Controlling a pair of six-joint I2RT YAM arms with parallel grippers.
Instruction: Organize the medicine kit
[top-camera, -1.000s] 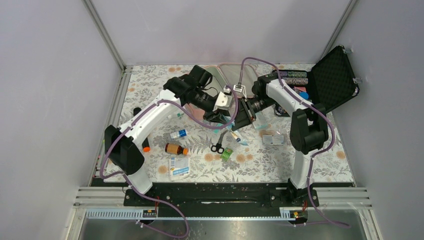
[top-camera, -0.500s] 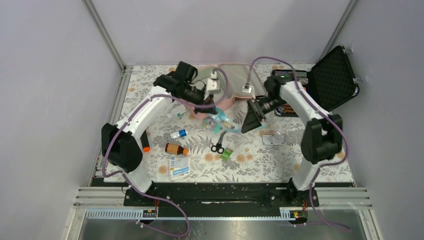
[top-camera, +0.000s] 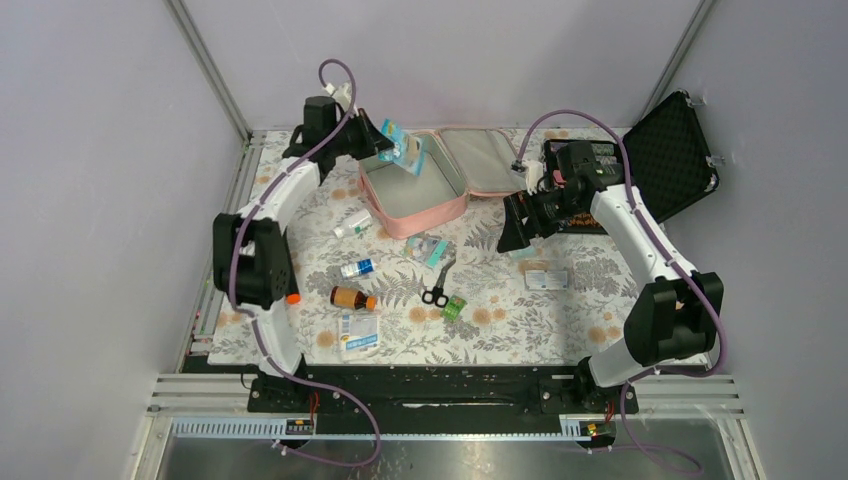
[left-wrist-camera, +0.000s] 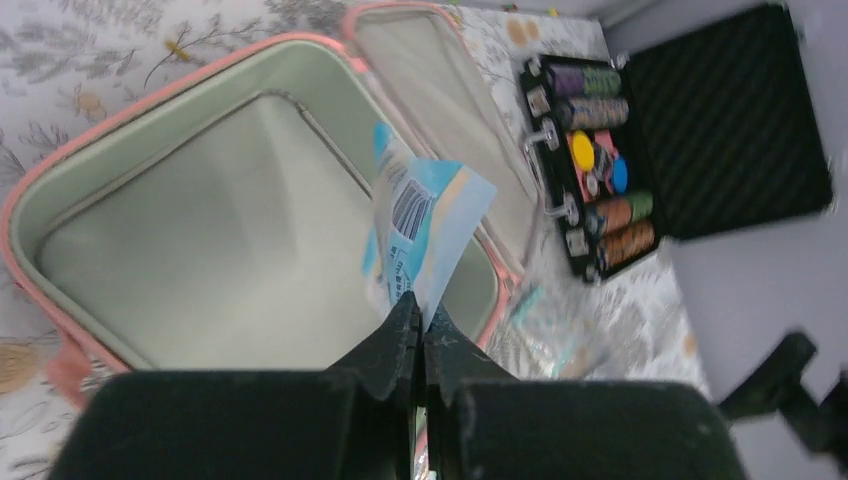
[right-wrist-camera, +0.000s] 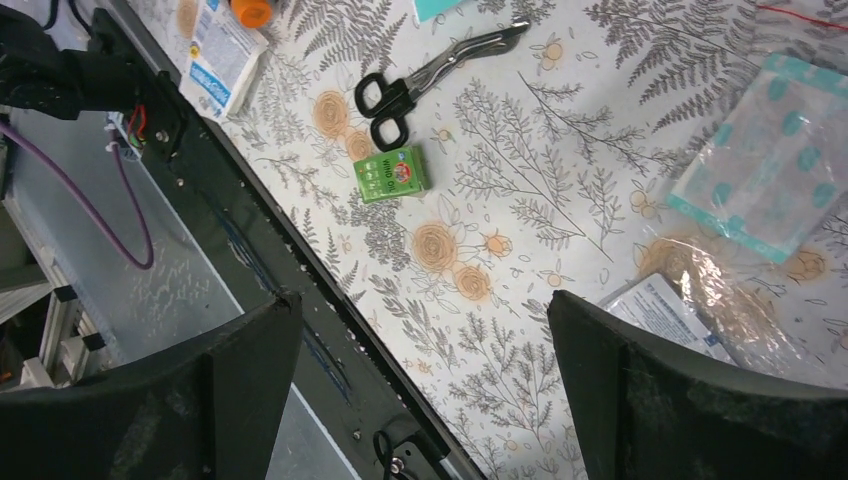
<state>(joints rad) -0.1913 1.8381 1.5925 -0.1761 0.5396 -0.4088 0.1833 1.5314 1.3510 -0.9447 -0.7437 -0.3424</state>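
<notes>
Left gripper (left-wrist-camera: 420, 318): jaws pinched right together, clamped on the edge of a blue-and-white packet (left-wrist-camera: 425, 225), and it's got it!
Packet: sticks out past the fingertips, barcode side showing in the wrist view, held over the open kit near its far left corner.
Medicine kit (top-camera: 410, 195): pink, at the back of the floral table (top-camera: 520, 330), unzipped and wide open, and the pale grey lining shows bare inside.
Lid (top-camera: 482, 160): folded flat back to the right of the compartment.
Right gripper (right-wrist-camera: 422, 300): jaws spread as wide as they go, nothing between them, up off the table to the right of the kit.
Under the right gripper: scissors (right-wrist-camera: 430, 72), with a small green box (right-wrist-camera: 392, 172) just beside the handles, and a clear packet with teal marks (right-wrist-camera: 775, 160) off to one side.
Black case (top-camera: 660, 160): open at the far right, lid propped up, with rows of colourful chips inside.
Near the left arm: a brown bottle (top-camera: 350, 297) lies on its side on the cloth.
</notes>
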